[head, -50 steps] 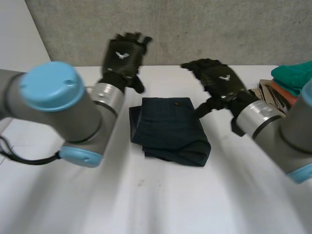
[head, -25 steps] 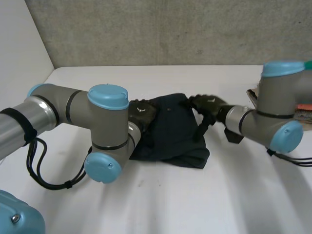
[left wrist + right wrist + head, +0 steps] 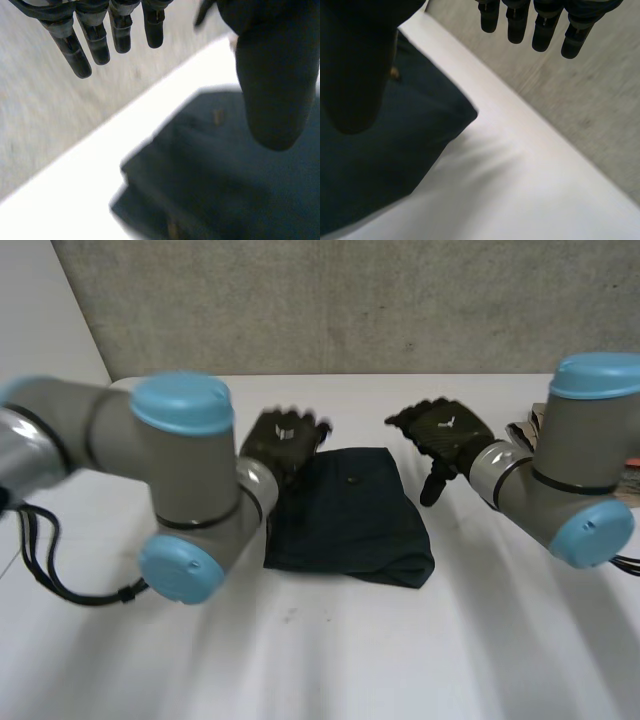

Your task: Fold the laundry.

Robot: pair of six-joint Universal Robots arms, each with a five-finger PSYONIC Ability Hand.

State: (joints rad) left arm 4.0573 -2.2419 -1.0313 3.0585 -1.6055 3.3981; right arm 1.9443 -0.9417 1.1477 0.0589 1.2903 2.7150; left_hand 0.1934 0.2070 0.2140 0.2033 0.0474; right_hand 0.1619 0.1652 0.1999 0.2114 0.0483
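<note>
A dark navy garment [image 3: 350,515] lies folded into a compact rectangle in the middle of the white table [image 3: 330,650]. My left hand [image 3: 283,437] hovers at its far left corner, open, fingers straight, holding nothing. My right hand [image 3: 447,428] hangs just off the garment's far right corner, also open and empty. In the left wrist view the straight fingers [image 3: 100,40] point past the folded garment [image 3: 225,170], which lies under the palm. In the right wrist view the fingers [image 3: 542,27] reach beyond the garment's corner [image 3: 385,150] toward the grey wall.
A pile of other clothes [image 3: 524,430] sits at the table's right edge, behind my right arm. A grey wall [image 3: 350,300] runs along the table's far edge. Bare table surface lies in front of the garment and to its left.
Both hands were pressed against the garment's sides half a second ago. They have since lifted off and drawn back toward its far corners. The garment stays folded.
</note>
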